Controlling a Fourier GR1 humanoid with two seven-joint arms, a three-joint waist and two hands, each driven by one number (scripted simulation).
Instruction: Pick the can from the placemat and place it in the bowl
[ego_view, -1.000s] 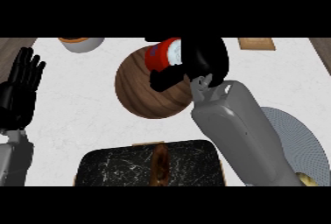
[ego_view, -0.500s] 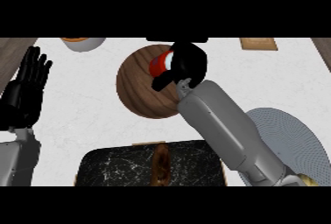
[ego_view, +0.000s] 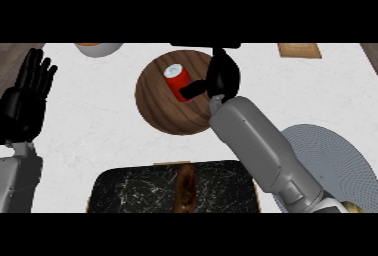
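Since the earlier frames the right hand had shifted to the right of the can, so the can, mostly covered by fingers before, showed nearly whole. It lay tilted inside the wooden bowl, in the bowl's upper half, with its pale top toward the upper left of the frame. The grey placemat sat at the lower right, well apart from the can and partly under the forearm.

The right hand's fingers stood fairly straight, pointing to the top of the frame and off the can. Only the thumb reached left toward the can's lower end, and whether it touched could not be told. The left hand rested at the left edge, fingers up and spread.

The can looked stiff, smooth and probably light. Lying on its side against curved wood, it seemed likely to roll at a nudge. Any fresh hold would best go across its red middle, thumb opposite fingers, not at the slick ends. As things lay, placing seemed done bar lifting the hand clear.
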